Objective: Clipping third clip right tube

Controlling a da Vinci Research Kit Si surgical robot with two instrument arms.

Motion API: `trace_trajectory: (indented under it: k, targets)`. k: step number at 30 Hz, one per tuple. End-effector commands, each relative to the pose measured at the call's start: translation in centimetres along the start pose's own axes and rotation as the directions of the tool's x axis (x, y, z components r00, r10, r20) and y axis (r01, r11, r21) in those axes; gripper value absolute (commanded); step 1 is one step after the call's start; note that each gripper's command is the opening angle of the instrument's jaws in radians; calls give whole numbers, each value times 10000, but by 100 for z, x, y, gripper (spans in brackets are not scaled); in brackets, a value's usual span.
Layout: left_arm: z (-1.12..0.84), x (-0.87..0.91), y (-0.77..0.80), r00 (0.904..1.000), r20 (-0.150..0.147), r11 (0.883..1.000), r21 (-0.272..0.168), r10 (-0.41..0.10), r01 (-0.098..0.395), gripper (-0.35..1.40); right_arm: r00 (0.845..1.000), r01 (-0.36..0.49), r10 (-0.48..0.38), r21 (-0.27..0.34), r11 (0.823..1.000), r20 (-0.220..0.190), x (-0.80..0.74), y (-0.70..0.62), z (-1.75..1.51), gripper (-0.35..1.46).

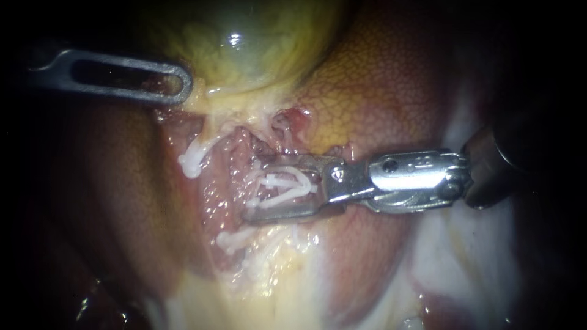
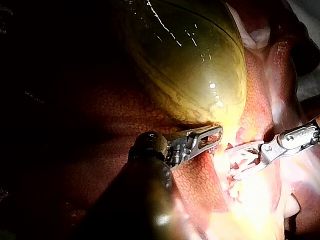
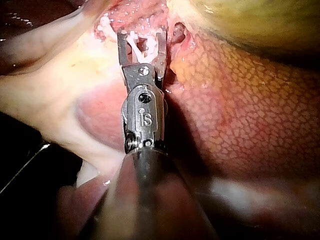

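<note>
1. White plastic clip [image 1: 287, 195], legs not yet closed, is held between the right instrument's [image 1: 252, 187] spread jaws; the tube under it is unclear.
2. Already placed: upper clip [image 1: 192, 160] and lower clip [image 1: 231, 239]; squeezing this one shut remains.

In the endoscope view the left tool [image 1: 186, 79] shows only its slotted tip, its shaft lost in the dark at the edge, and the right tool [image 1: 254, 188] is cut off in shadow behind its wrist. The white clip [image 1: 287, 183] held between the right tool's jaws covers the tube there, so the tube cannot be made out. In the left wrist view glare whites out the tissue below the gallbladder [image 2: 190, 65].
</note>
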Motion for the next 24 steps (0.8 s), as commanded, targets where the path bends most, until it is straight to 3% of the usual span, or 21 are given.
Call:
trace_trajectory:
  k: [1, 8, 24]
  targets:
    - [0, 0, 0, 10000, 0, 10000, -1, 1, -1, -35, 10000, 2, -2, 8, 10000, 0, 0, -1, 0, 45]
    - [0, 0, 0, 10000, 0, 10000, -1, 0, 0, -35, 10000, -12, 12, 71, 10000, -2, 6, -9, 1, 45]
    - [0, 0, 0, 10000, -1, 10000, 0, 1, -1, -35, 9993, -188, 203, 459, 9988, -321, 51, -42, -11, 46]
